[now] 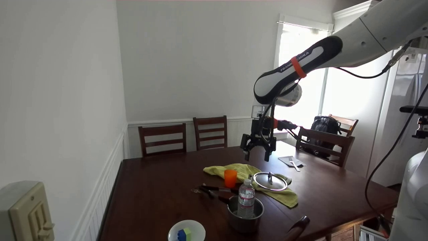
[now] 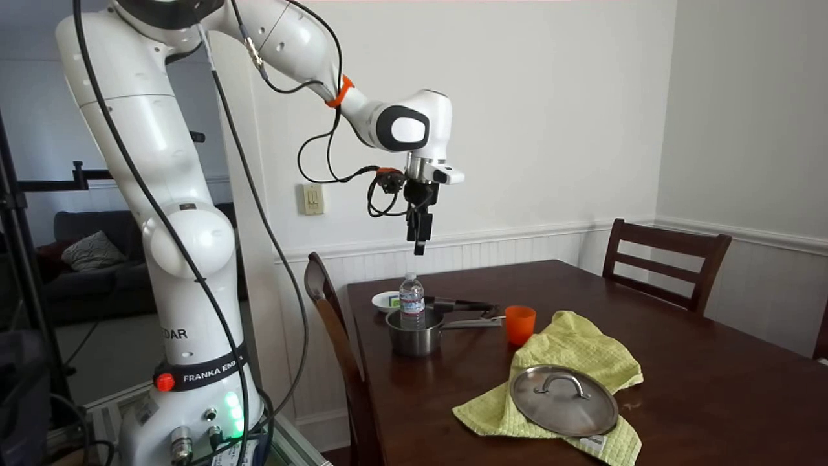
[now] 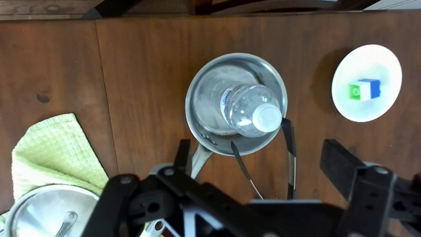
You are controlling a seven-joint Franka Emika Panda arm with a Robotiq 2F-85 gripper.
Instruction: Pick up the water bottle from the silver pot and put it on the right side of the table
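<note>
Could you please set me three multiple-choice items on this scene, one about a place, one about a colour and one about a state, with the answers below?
1. Where is the bottle?
A) On the towel
B) In the pot
C) On a chair

2. What colour is the cup?
A) Orange
B) Green
C) White

3. How does the tool stand?
A) Shut on the bottle
B) Shut and empty
C) Open and empty

1 B: the bottle rises out of the pot in both exterior views.
2 A: its orange side shows in both exterior views.
3 C: its fingers stand apart in an exterior view, with nothing held between them.
</note>
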